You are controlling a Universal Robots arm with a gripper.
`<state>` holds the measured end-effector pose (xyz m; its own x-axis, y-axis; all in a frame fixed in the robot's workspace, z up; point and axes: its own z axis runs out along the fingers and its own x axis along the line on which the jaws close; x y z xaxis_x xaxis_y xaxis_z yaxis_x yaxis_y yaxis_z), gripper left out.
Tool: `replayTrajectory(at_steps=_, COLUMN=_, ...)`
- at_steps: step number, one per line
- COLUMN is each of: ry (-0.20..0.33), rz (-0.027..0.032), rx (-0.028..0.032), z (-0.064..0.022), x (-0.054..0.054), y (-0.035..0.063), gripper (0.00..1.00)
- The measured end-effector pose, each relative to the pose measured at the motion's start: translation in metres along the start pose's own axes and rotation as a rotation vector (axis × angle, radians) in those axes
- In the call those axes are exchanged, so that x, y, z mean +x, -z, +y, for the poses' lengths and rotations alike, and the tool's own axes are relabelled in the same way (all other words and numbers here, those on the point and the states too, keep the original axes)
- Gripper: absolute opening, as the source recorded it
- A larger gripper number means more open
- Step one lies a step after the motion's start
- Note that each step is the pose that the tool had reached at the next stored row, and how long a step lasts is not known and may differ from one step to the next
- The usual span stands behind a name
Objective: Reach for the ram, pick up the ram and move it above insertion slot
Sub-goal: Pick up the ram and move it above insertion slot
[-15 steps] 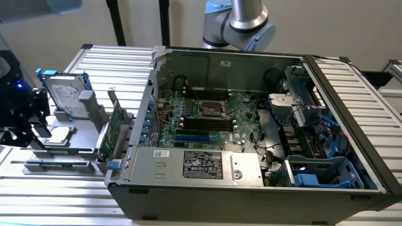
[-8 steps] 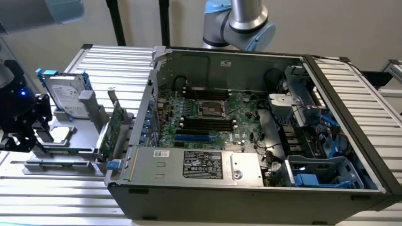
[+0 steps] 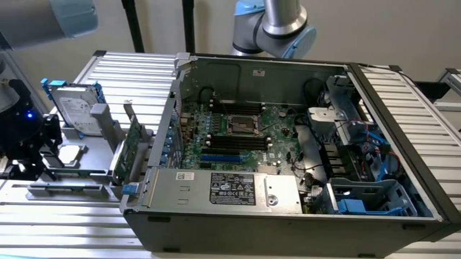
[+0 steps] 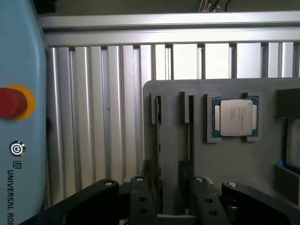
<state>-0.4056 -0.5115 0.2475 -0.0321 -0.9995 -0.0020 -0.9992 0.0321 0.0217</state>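
Slatted aluminium table [image 4: 93, 117], bearing grey tray [image 4: 243, 164] and open case [image 3: 288, 237]. Gripper [image 4: 165, 177] hung low over tray, jaws apart, apparently straddling ram [image 4: 158, 124]; nothing gripped. Ram stood edge-up in a narrow tray groove, presumably so the jaws could close on its flat faces; second groove [image 4: 190, 122] ran just beside. CPU [image 4: 233, 117] lay near in its own recess. Slot [image 3: 238, 143] sat inside case, well apart, beside socket [image 3: 243, 124]. Case wall and upright card [image 3: 133, 145] stood between.

Ribbed metal table [image 4: 93, 117]; matt grey plastic tray [image 4: 234, 183]; matt black claw [image 4: 167, 174].
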Motion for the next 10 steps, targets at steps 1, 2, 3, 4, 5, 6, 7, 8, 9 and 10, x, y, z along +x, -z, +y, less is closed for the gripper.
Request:
replayTrajectory(at_steps=1, ry=0.0, rz=-0.0011, rx=0.0, z=-0.0001, x=0.0002, y=-0.0013, gripper=0.36)
replayTrajectory(at_steps=2, ry=0.0, rz=-0.0019, rx=0.0, z=-0.0001, x=0.0003, y=-0.0026, gripper=0.36)
replayTrajectory(at_steps=3, ry=0.0, rz=-0.0026, rx=0.0001, z=-0.0003, x=0.0004, y=-0.0038, gripper=0.36)
replayTrajectory(at_steps=4, ry=0.0, rz=-0.0031, rx=-0.0001, z=-0.0004, x=0.0005, y=-0.0048, gripper=0.36)
replayTrajectory(at_steps=5, ry=0.0, rz=-0.0036, rx=-0.0001, z=-0.0005, x=0.0006, y=-0.006, gripper=0.36)
replayTrajectory(at_steps=6, ry=0.0, rz=-0.0039, rx=-0.0002, z=-0.0006, x=0.0008, y=-0.0068, gripper=0.36)
replayTrajectory(at_steps=7, ry=0.0, rz=-0.0042, rx=-0.0001, z=-0.0008, x=0.0009, y=-0.0078, gripper=0.36)
replayTrajectory(at_steps=8, ry=0.0, rz=-0.0044, rx=-0.0002, z=-0.001, x=0.0011, y=-0.0086, gripper=0.36)
replayTrajectory(at_steps=9, ry=0.0, rz=-0.0045, rx=-0.0002, z=-0.0013, x=0.0013, y=-0.0094, gripper=0.36)
replayTrajectory(at_steps=10, ry=0.0, rz=-0.0045, rx=-0.0002, z=-0.0015, x=0.0015, y=-0.0103, gripper=0.36)
